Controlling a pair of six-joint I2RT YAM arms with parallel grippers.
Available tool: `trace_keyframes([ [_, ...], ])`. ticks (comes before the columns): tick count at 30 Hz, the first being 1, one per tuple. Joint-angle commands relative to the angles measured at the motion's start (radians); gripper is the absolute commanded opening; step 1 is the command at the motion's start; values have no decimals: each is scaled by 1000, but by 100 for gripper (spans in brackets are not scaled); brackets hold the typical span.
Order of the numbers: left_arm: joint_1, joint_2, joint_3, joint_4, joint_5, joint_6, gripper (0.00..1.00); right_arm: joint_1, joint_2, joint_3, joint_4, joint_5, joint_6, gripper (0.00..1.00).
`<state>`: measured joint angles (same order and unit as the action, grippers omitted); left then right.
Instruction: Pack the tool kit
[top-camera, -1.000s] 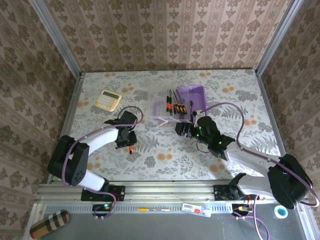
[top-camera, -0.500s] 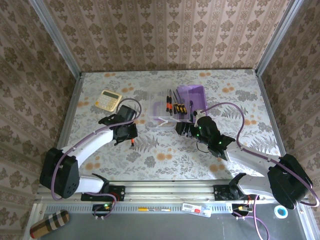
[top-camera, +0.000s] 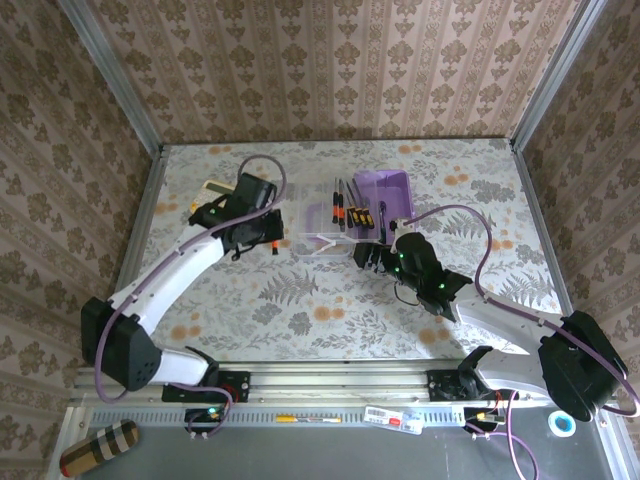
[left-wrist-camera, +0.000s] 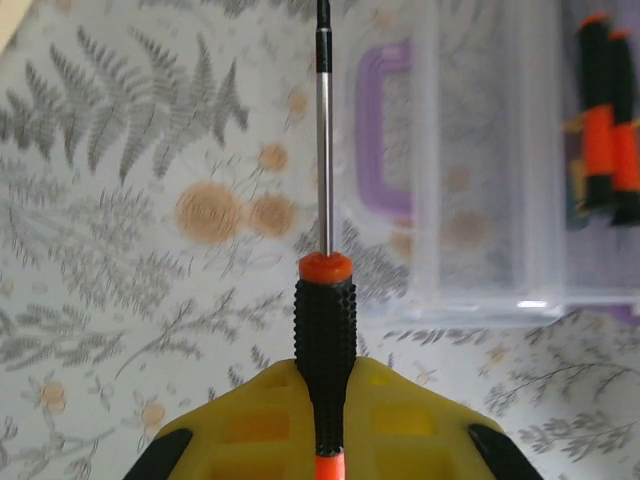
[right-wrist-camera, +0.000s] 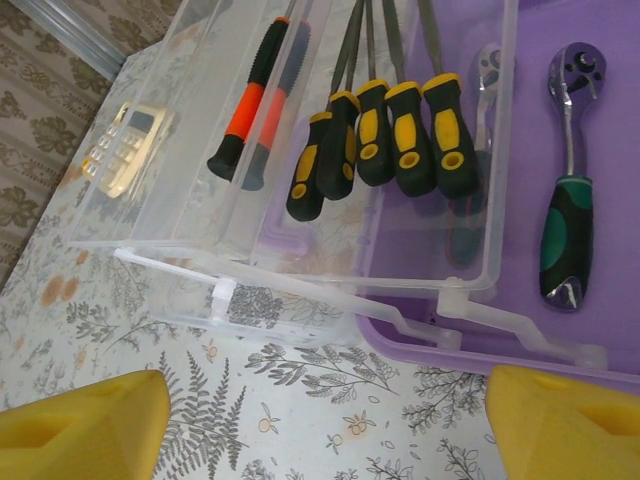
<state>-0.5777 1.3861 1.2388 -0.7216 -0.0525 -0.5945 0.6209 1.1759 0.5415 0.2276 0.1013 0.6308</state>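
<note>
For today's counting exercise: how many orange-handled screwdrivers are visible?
3 orange-handled screwdrivers: two side by side in the case's clear half, one gripped by the left gripper. Others may be hidden.

Materials and finishes, both wrist views.
Centre of frame, screwdriver (left-wrist-camera: 324, 330): polished metal shaft, black grip with a rough dotted texture, smooth orange collar. Bottom edge, left gripper (left-wrist-camera: 325, 420): matt yellow plastic. Centre left, clear lid (right-wrist-camera: 300, 290): transparent glossy plastic with highlights along its edges. Right side, purple case (right-wrist-camera: 620, 250): smooth opaque plastic with a slight sheen. Upper right, ratchet wrench (right-wrist-camera: 568, 200): bright chromed metal head, green-and-black handle. Bottom, table cover (right-wrist-camera: 300, 420): floral print, matt.
</note>
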Motion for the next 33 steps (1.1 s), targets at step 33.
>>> trace_keyframes([
  [33,-103,727,795,-179,25,116,9,-15,-99,-24,-57,166,32,86],
])
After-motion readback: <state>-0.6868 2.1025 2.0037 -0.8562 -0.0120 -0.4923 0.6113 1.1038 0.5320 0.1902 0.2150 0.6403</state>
